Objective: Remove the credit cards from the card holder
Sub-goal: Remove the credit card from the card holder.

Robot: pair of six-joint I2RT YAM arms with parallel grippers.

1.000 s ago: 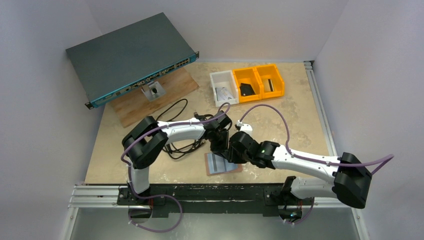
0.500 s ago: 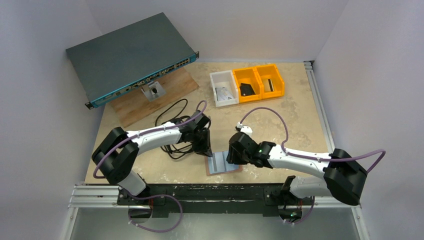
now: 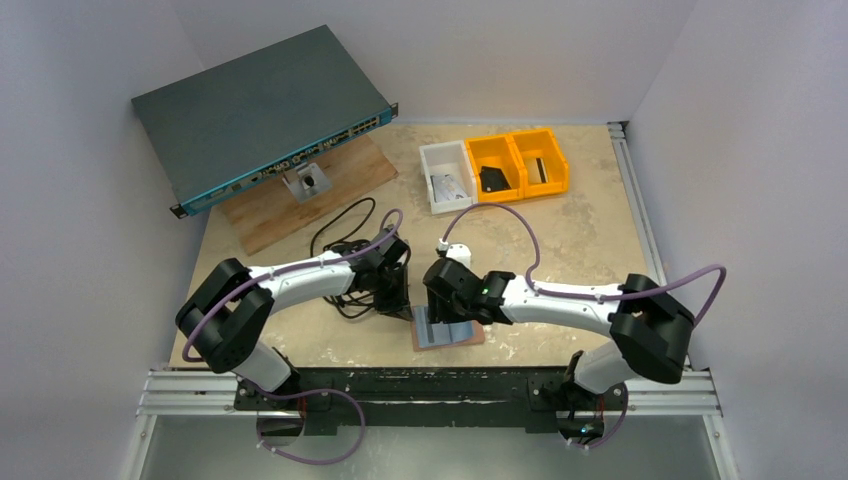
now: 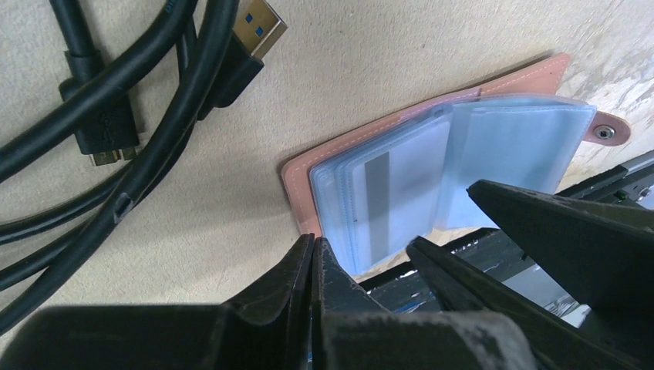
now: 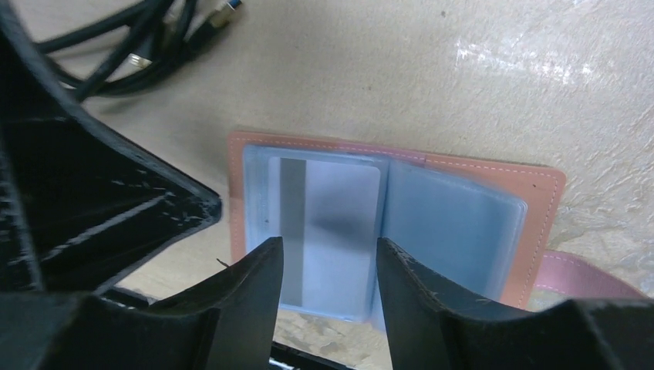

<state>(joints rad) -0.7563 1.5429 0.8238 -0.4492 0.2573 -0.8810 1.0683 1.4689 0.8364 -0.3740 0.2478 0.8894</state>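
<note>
Near the table's front edge the card holder [image 3: 447,328] lies spread flat, exposing a striped credit card [image 5: 328,231]; the left gripper [image 4: 312,266], clenched empty, sits beside its left rim; the right gripper [image 5: 330,266] hangs parted over that card, apparently lined up to draw it out

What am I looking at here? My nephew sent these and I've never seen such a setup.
Two robot arms are bolted to a table's near edge. One picture looks down from above; the other two come from cameras on each wrist. An open card holder lies on the table, a credit card showing in its clear pocket. The left gripper is shut beside it; the right gripper hangs open above it. Neither holds anything. Behind are black cables, a network switch, a wooden board and small bins.
</note>
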